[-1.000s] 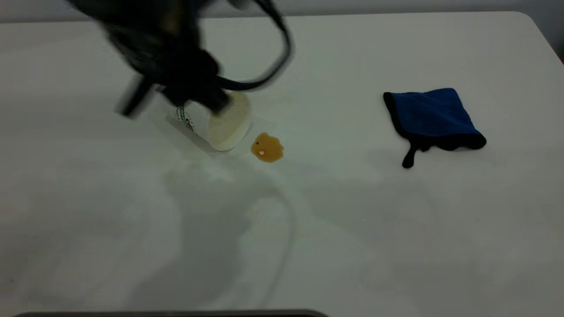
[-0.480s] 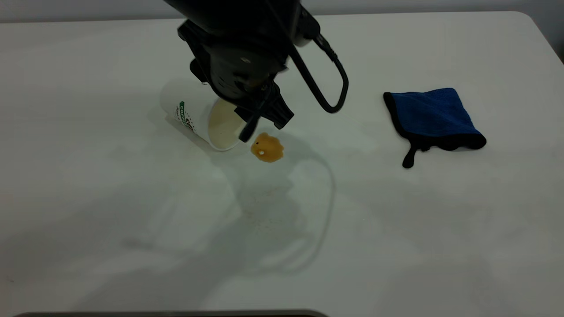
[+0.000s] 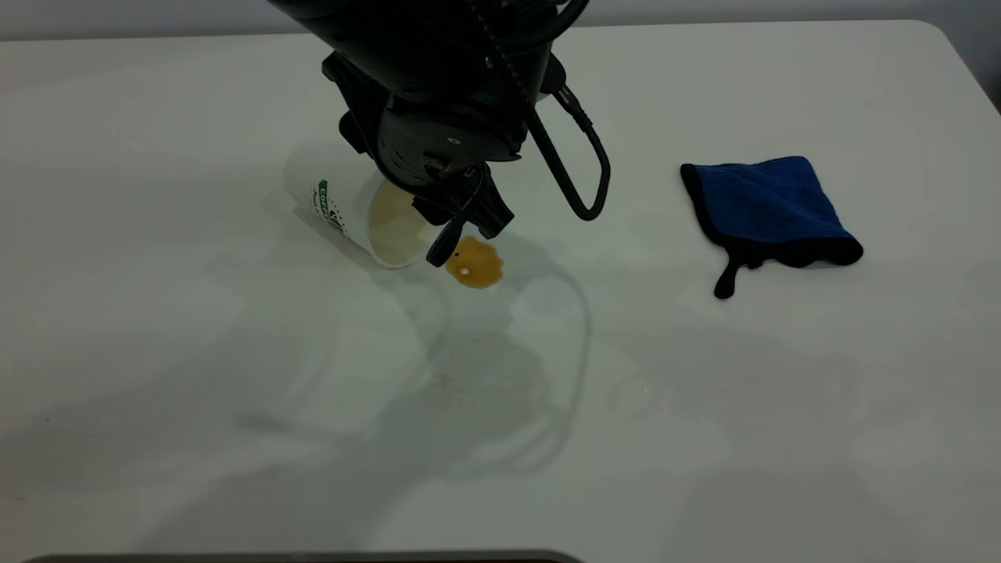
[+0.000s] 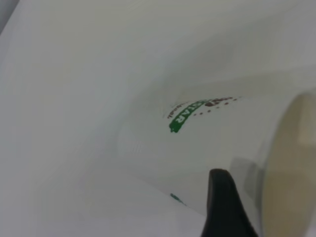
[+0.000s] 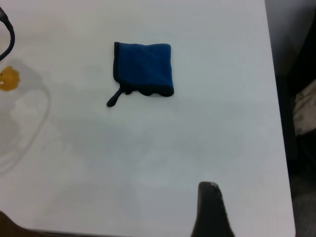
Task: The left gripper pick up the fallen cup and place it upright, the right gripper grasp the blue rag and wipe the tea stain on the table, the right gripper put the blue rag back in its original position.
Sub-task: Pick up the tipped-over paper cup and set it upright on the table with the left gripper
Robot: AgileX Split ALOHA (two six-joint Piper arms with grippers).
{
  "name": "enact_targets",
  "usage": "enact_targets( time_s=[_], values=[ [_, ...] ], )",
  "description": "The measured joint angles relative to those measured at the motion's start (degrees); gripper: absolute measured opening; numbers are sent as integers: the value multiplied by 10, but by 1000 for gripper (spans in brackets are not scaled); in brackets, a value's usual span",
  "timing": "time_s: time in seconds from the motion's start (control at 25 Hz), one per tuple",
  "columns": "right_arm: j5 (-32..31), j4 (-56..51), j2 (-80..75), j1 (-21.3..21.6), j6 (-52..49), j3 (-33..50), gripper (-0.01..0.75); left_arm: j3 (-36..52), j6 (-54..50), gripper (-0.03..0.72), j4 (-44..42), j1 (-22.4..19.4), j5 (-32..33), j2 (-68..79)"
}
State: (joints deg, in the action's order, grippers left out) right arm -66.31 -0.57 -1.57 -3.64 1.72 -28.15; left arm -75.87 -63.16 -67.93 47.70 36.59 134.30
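The cup (image 3: 338,205) lies on its side on the table (image 3: 704,407), with its cream mouth towards the tea stain (image 3: 474,262). My left gripper (image 3: 463,234) hangs open over the cup's mouth, its thin finger tip (image 3: 439,252) just off the rim beside the stain. In the left wrist view one finger (image 4: 224,207) lies against the cup wall (image 4: 197,143) near the rim. The blue rag (image 3: 770,205) lies folded to the right. The right wrist view shows the rag (image 5: 144,69) far from my right gripper (image 5: 197,217), which is up and back from the table.
The table's right edge (image 5: 276,123) runs past the rag, with dark floor beyond. The left arm's black cable loop (image 3: 583,176) hangs between cup and rag. Faint yellowish smears (image 3: 461,383) mark the table in front of the stain.
The left gripper swung from over the cup's body to above its mouth, then dipped lower towards the rim. Cup, stain and rag stay where they were.
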Motion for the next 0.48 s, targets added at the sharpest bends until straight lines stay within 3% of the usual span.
enact_targets(
  time_s=[0.48],
  values=[
    [0,0,0,0,0,0,554,0,-5,500,-27,-25,4,31]
  ],
)
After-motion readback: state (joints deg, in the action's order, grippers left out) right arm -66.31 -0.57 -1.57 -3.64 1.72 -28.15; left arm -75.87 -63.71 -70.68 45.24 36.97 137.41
